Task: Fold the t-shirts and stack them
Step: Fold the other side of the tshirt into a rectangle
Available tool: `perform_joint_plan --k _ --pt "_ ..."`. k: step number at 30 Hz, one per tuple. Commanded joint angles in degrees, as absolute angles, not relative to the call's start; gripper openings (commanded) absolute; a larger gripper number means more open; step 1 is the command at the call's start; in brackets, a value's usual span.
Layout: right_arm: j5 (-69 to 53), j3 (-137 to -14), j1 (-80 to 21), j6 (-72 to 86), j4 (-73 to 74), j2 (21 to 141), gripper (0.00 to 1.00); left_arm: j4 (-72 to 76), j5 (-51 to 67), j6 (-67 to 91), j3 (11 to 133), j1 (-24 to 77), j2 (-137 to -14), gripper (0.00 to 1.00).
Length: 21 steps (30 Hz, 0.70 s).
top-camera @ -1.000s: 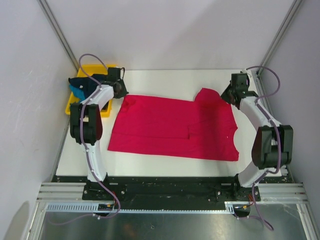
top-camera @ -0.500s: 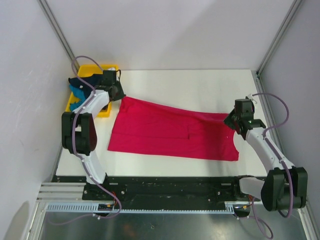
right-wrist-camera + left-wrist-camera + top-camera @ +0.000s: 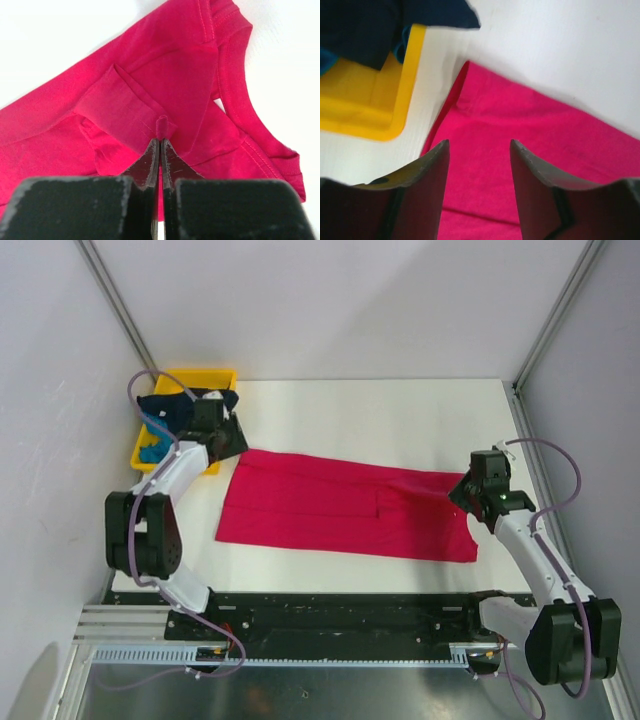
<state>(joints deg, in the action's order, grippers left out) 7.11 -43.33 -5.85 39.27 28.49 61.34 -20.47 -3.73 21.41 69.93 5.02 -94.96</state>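
Between the closed jaws of the right tool (image 3: 160, 140) sits a small pinch of the crimson-pink t-shirt (image 3: 340, 505). Over the last second this tool dragged the far sleeve edge nearward, leaving the shirt a narrower flat band on the counter (image 3: 400, 420). The left tool (image 3: 479, 145) has let go and stands partly open, empty, above the shirt's corner, with the yellow tray (image 3: 410, 75) and dark navy t-shirt (image 3: 370, 25) ahead to its left.

The white bench (image 3: 400, 415) carries a pink t-shirt (image 3: 330, 505) lying flat across its middle, folded lengthwise into a long band. A yellow tray (image 3: 195, 372) sits at the far left corner, just beside the shirt's left end, not touching it.
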Motion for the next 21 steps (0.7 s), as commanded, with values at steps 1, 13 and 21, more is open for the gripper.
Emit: perform_joint_plan --k 1,13,21 --pt "8.2 -42.7 -5.4 40.1 30.6 59.0 0.0 -19.8 -2.8 26.5 62.9 3.5 -87.7 0.59" --pt "5.7 -42.4 -4.2 40.2 28.6 59.2 0.0 -18.2 -0.5 32.7 62.0 3.3 -92.1 0.45" --pt "4.2 -42.4 -4.2 40.5 26.4 61.2 0.0 -17.8 1.5 35.7 67.9 3.2 -99.5 0.43"
